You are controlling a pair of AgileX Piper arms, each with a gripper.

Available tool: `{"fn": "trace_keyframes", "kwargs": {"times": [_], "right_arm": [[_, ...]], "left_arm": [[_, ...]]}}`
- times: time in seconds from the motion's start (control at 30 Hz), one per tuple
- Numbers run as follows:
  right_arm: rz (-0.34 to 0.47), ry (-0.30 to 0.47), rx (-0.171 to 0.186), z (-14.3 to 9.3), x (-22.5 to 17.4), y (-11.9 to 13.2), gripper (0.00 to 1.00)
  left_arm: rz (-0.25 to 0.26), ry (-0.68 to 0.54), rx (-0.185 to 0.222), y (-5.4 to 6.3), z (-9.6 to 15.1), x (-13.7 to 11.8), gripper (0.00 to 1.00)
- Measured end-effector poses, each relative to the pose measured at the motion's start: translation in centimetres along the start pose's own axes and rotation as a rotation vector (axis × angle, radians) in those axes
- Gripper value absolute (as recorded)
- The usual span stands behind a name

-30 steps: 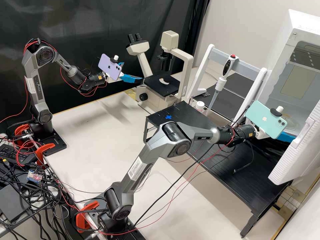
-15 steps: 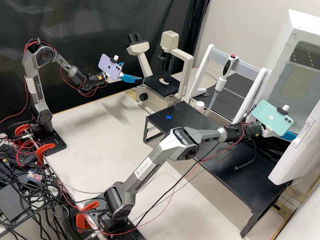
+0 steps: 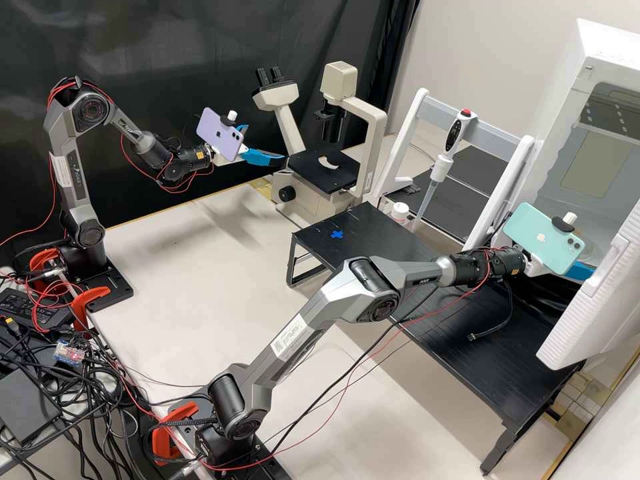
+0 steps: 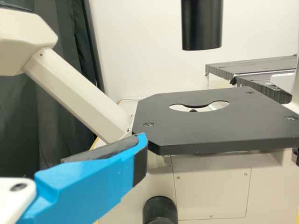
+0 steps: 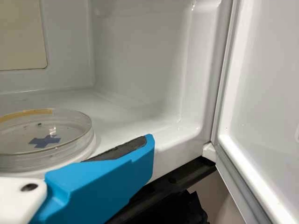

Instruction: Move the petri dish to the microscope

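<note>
At the mouth of the white cabinet (image 3: pixel 603 47), the right gripper (image 3: pixel 580 271) is spread open with nothing in its grasp. Close by its blue fingers (image 5: pixel 105 186), the clear, round petri dish (image 5: pixel 65 151) sits on the cabinet's pale floor, a yellow strip along its rim and a blue cross (image 5: pixel 45 141) visible through it; whether dish and fingers touch, I cannot tell. The left gripper (image 3: pixel 267 143), likewise apart and empty, hangs near the microscope (image 3: pixel 303 197), whose black stage (image 4: pixel 196 130) has a rounded opening. Between microscope and cabinet, a pipette (image 3: pixel 443 163) stands upright at a white rack (image 3: pixel 407 127), near a white-capped container (image 3: pixel 400 212), contents unclear. A black stand (image 3: pixel 493 363) rises from the pale table (image 3: pixel 200 267); a dark curtain (image 3: pixel 200 40) hangs behind.
</note>
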Motion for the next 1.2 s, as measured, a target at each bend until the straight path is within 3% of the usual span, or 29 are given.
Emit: {"fn": "trace_keyframes", "kwargs": {"times": [0.57,1.2], "right_arm": [[-0.026,0.017,0.011,-0.03,0.01,-0.11,0.0],[-0.072,-0.062,0.026,0.56,-0.01,-0.27,0.0]], "left_arm": [[0.0,0.0,0.0,0.0,0.0,0.0,1.0],[0.0,0.0,0.0,0.0,0.0,0.0,1.0]]}}
